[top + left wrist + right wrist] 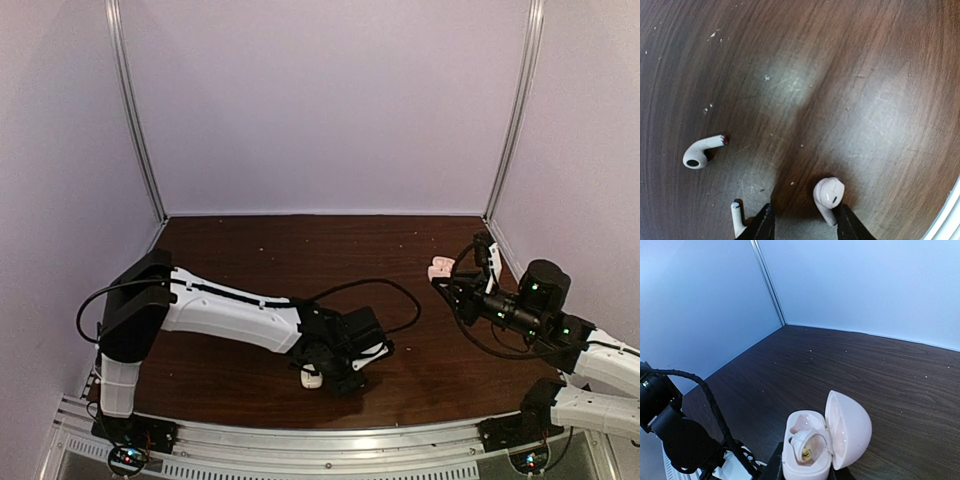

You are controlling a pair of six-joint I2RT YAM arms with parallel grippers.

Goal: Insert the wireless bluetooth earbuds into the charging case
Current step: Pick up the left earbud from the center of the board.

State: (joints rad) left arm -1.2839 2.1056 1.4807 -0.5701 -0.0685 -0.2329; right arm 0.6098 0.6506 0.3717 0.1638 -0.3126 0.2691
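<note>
My left gripper point(807, 227) is open and low over the table, near the front middle in the top view point(325, 378). One white earbud point(829, 196) lies between its fingers, close against the right finger point(850, 225); it is hidden under the gripper in the top view point(311, 378). A second earbud point(700, 152) lies on the table to the left, apart from the gripper. My right gripper point(458, 272) is shut on the charging case point(807, 452), held above the table at the right point(441, 268). Its lid point(850, 430) stands open, showing a pale well with a gold contact.
A short white stem-like piece point(736, 220) lies just outside the left finger point(765, 225). The left arm's black cable point(390, 290) loops over the dark wood table. Pale walls close in the back and sides, and a metal rail point(320, 440) runs along the near edge.
</note>
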